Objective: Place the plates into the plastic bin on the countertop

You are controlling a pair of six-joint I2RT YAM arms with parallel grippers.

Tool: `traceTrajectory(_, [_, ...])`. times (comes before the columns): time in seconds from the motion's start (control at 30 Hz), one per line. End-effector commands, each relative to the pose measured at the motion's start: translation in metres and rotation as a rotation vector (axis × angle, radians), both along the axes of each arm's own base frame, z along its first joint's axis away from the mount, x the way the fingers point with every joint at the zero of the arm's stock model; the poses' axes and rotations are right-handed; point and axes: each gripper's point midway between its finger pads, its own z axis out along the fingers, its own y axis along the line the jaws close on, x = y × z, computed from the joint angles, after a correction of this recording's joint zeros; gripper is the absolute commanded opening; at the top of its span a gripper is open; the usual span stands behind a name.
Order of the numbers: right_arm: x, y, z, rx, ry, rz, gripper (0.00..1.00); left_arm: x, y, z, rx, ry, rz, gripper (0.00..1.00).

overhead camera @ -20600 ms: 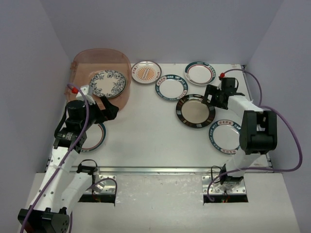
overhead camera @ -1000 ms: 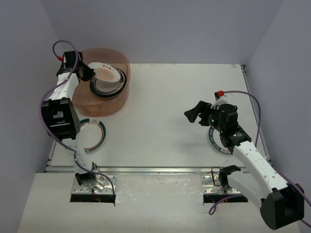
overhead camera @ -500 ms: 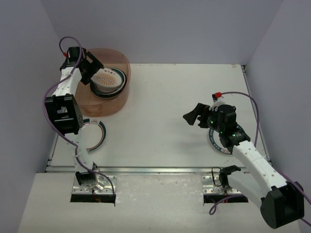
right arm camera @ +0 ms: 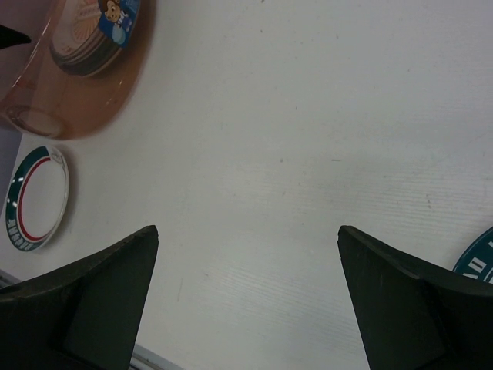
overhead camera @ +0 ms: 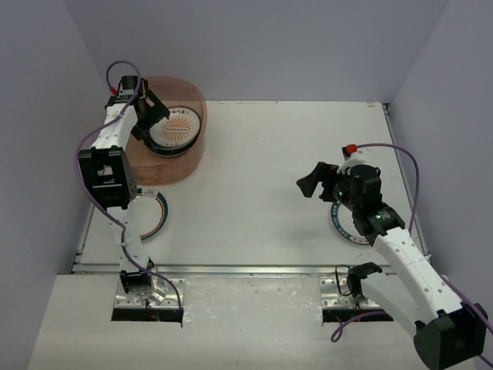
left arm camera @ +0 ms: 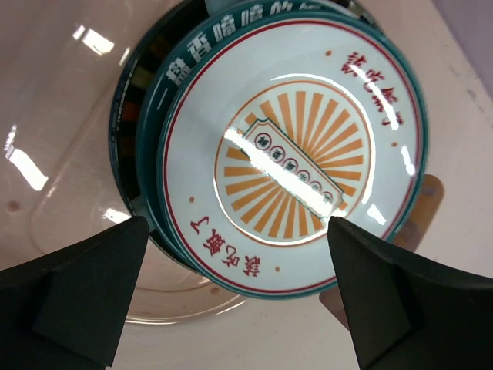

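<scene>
Translucent pinkish plastic forms the plastic bin [overhead camera: 166, 166] in the upper left of the overhead frame. Inside it a stack of plates sits toward the right wall, with the orange sunburst plate [left arm camera: 296, 166] on top and a dark glossy plate [left arm camera: 125, 108] peeking out beneath its edge. The left fingers [left arm camera: 77, 301] hang spread wide above that stack, both at the left edge of the sunburst plate, holding nothing. At centre right the right fingers [right arm camera: 85, 293] are likewise parted and empty, poised over the bare bench [overhead camera: 254, 169].

Two plates lie outside the bin. A red-and-teal-rimmed plate [overhead camera: 158, 210] at lower left is partly under the left arm, and a teal-rimmed plate [overhead camera: 344, 229] at lower right is mostly hidden beneath the right arm.

The stack looks offset rather than squarely nested, though the view is too steep to tell whether it leans. If so, another plate dropped on top could slide off and clatter against the wall. Lifting the left arm out carelessly could clip the tall bin wall or nudge the top plate. Both loose plates lie flat, so fingers closing on a thin rim may slip or push the plate away, and the left one sits close to the bench's front edge.
</scene>
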Motion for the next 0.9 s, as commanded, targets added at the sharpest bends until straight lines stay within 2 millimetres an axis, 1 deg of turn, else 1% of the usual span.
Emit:
traceTrajectory(0.0, [0.006, -0.004, 0.027, -0.016, -0.068, -0.017, 0.99, -0.005, 0.017, 0.107, 0.134, -0.219, 0.055, 1.0])
traceTrajectory(0.07, [0.006, -0.008, 0.029, -0.029, -0.063, -0.032, 0.99, -0.009, 0.017, 0.123, 0.142, -0.242, 0.053, 1.0])
traceTrajectory(0.13, [0.007, -0.011, 0.03, -0.039, -0.069, -0.041, 0.99, -0.015, 0.011, 0.141, 0.135, -0.277, 0.039, 1.0])
traceTrajectory(0.17, [0.007, -0.012, 0.031, -0.041, -0.072, -0.051, 0.99, -0.015, 0.002, 0.147, 0.135, -0.295, 0.019, 1.0])
traceTrajectory(0.23, [0.007, -0.016, 0.038, -0.037, -0.094, -0.075, 0.99, -0.026, -0.046, 0.185, 0.152, -0.403, -0.09, 1.0])
traceTrajectory(0.27, [0.006, -0.016, 0.039, -0.036, -0.096, -0.076, 0.99, -0.024, -0.051, 0.191, 0.154, -0.427, -0.101, 1.0])
traceTrajectory(0.3, [0.003, -0.017, 0.05, -0.022, -0.113, -0.081, 0.99, -0.038, -0.105, 0.209, 0.152, -0.488, -0.227, 1.0])
traceTrajectory(0.33, [0.0, -0.018, 0.057, -0.022, -0.125, -0.081, 0.99, -0.048, -0.136, 0.213, 0.137, -0.515, -0.297, 1.0])
traceTrajectory(0.37, [-0.002, -0.02, 0.062, -0.026, -0.131, -0.084, 0.99, -0.055, -0.159, 0.215, 0.117, -0.535, -0.347, 1.0])
traceTrajectory(0.4, [-0.005, -0.023, 0.066, -0.026, -0.132, -0.094, 0.99, -0.063, -0.183, 0.227, 0.095, -0.579, -0.398, 1.0])
traceTrajectory(0.43, [-0.009, -0.033, 0.072, -0.041, -0.13, -0.145, 0.99, -0.077, -0.221, 0.233, 0.051, -0.625, -0.485, 1.0])
traceTrajectory(0.47, [-0.013, -0.042, 0.077, -0.055, -0.131, -0.185, 0.99, -0.088, -0.247, 0.23, 0.019, -0.642, -0.544, 1.0])
traceTrajectory(0.5, [-0.017, -0.049, 0.081, -0.069, -0.134, -0.217, 0.99, -0.101, -0.275, 0.214, -0.014, -0.627, -0.605, 1.0])
traceTrajectory(0.57, [-0.036, -0.07, 0.095, -0.098, -0.164, -0.29, 0.99, -0.121, -0.33, 0.181, -0.149, -0.596, -0.763, 1.0])
traceTrajectory(0.63, [-0.051, -0.087, 0.107, -0.114, -0.209, -0.349, 0.99, -0.131, -0.371, 0.157, -0.262, -0.587, -0.858, 1.0])
traceTrajectory(0.7, [-0.062, -0.095, 0.118, -0.113, -0.259, -0.372, 0.99, -0.145, -0.407, 0.13, -0.34, -0.547, -0.927, 1.0])
traceTrajectory(0.73, [-0.065, -0.095, 0.122, -0.11, -0.272, -0.37, 0.99, -0.153, -0.424, 0.115, -0.371, -0.517, -0.952, 1.0])
traceTrajectory(0.77, [-0.075, -0.097, 0.132, -0.101, -0.308, -0.362, 0.99, -0.162, -0.452, 0.105, -0.428, -0.522, -1.002, 1.0])
traceTrajectory(0.8, [-0.075, -0.096, 0.132, -0.098, -0.309, -0.354, 0.99, -0.167, -0.463, 0.09, -0.439, -0.484, -1.015, 1.0])
traceTrajectory(0.87, [-0.085, -0.1, 0.141, -0.11, -0.326, -0.351, 0.99, -0.175, -0.503, 0.059, -0.508, -0.43, -1.072, 1.0])
